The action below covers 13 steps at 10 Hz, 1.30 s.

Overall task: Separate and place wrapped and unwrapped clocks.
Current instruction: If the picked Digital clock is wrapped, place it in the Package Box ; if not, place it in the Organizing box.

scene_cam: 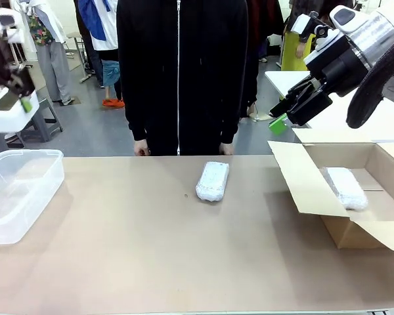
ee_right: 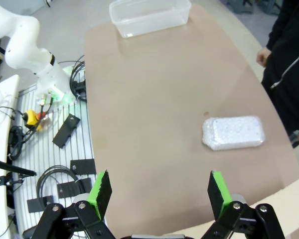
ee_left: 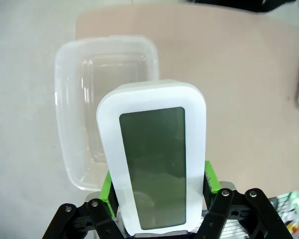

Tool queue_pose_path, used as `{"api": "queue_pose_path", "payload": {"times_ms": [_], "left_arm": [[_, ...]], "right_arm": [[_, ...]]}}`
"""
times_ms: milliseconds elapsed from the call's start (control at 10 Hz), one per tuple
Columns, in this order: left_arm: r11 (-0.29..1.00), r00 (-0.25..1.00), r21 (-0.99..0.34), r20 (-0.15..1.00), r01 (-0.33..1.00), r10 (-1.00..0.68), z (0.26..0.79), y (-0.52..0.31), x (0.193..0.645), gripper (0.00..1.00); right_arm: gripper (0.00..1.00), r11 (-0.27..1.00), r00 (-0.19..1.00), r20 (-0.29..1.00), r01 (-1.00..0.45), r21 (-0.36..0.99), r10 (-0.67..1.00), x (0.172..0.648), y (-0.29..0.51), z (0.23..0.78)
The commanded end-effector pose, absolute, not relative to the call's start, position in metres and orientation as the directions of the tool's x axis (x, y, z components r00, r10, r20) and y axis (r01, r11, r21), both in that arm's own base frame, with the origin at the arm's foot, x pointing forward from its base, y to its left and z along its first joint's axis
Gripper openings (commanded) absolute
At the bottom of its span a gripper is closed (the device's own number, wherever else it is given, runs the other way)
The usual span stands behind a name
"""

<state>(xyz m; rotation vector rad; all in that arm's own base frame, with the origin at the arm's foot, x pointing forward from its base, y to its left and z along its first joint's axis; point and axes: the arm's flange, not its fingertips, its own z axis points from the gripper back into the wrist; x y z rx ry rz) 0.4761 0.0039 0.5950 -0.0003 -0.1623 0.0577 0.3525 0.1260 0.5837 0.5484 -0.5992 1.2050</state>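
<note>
Hanging at far left over clear plastic tub (scene_cam: 26, 172), left hand (scene_cam: 16, 104) pinches bare white rounded-rectangle clock (scene_cam: 8, 119). White bubble-wrap bundle (scene_cam: 213, 180) lies mid-bench (scene_cam: 151, 256). Second bubble-wrap bundle (scene_cam: 346, 188) lies inside open cardboard box (scene_cam: 302, 180), right. Right hand (scene_cam: 284, 121) raised at box's far-left corner.

Left wrist: left hand (ee_left: 158, 185) clamps clock (ee_left: 152, 164), dark screen facing camera, tub (ee_left: 70, 89) beneath.

Right wrist: right hand (ee_right: 159, 191) spread wide, holding nothing, above bench (ee_right: 149, 99); bundle (ee_right: 233, 132) ahead, tub (ee_right: 139, 27) at far end.
</note>
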Motion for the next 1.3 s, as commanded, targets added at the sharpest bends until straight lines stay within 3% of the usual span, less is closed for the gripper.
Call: {"api": "queue_pose_path", "payload": {"times_ms": [0,200,300,800,1000,1200], "left_arm": [[0.999,0.995,0.048,0.095,0.002,-0.007,0.564,0.032,0.474,0.79],[0.997,0.999,0.066,-0.004,0.036,-0.036,0.535,0.043,0.462,0.79],[0.999,0.999,0.05,0.035,-0.002,0.0,0.534,0.039,0.468,0.79],[0.999,1.0,0.044,0.01,0.008,-0.008,0.526,0.045,0.469,0.79],[0.999,0.998,-0.036,-0.054,0.033,-0.035,0.491,0.072,0.47,0.79],[0.998,0.999,-0.053,-0.04,0.03,-0.032,0.468,0.094,0.466,0.79]], "right_arm": [[1.0,0.249,0.227,0.688,-0.966,0.07,0.689,0.353,0.126,0.584],[1.0,0.249,0.227,0.688,-0.966,0.07,0.689,0.353,0.126,0.584],[1.0,0.249,0.227,0.688,-0.966,0.07,0.689,0.353,0.126,0.584],[1.0,0.249,0.227,0.688,-0.966,0.07,0.689,0.353,0.126,0.584],[1.0,0.249,0.227,0.688,-0.966,0.07,0.689,0.353,0.126,0.584],[1.0,0.249,0.227,0.688,-0.966,0.07,0.689,0.353,0.126,0.584]]}}
